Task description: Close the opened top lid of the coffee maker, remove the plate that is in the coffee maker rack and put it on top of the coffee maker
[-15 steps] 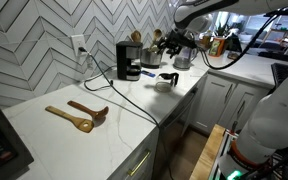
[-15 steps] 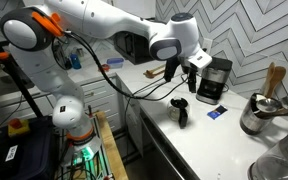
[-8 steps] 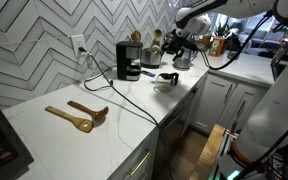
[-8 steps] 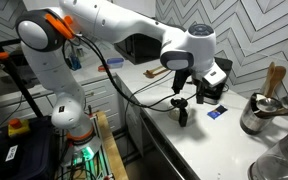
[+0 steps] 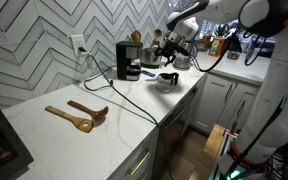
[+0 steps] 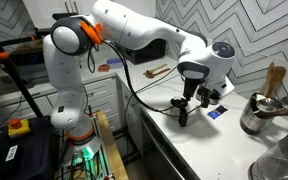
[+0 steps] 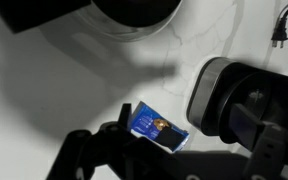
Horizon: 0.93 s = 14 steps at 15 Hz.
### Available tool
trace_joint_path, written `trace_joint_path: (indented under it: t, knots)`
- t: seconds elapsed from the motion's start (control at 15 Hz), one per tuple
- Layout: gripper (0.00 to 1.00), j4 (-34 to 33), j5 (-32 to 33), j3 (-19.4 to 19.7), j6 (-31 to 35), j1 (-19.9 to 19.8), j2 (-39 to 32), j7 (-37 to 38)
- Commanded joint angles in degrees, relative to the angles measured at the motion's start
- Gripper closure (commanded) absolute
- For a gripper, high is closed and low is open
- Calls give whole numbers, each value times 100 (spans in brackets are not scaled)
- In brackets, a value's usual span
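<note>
The plate (image 5: 131, 72) sits in the front bay of the coffee maker (image 5: 129, 58), showing as a pale patch low in the black body. It is likely light, stiff, smooth and breakable (best pinched gently by its front rim). The gripper (image 6: 191, 95) hangs apart from the machine, near the glass carafe (image 5: 166, 80). Its fingers are spread.

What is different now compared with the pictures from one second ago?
The end effector came down beside the coffee maker, toward the carafe on the counter. It took hold of nothing. Coffee maker, carafe and wooden spoons did not move.
</note>
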<state>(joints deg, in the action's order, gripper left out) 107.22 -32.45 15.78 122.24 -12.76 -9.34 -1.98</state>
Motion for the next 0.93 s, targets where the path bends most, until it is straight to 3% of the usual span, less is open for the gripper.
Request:
trace_joint_path:
  t: [0.0, 0.53, 0.6, 0.87]
  knots:
    - [0, -616, -519, -234, -398, -342, -605, -504]
    - [0, -1041, -1216, -664, -150, -549, -1213, -1408]
    - [0, -885, -955, -586, -171, -474, -1071, -1140]
    - [0, -924, -966, -614, -171, -475, -1101, -1155]
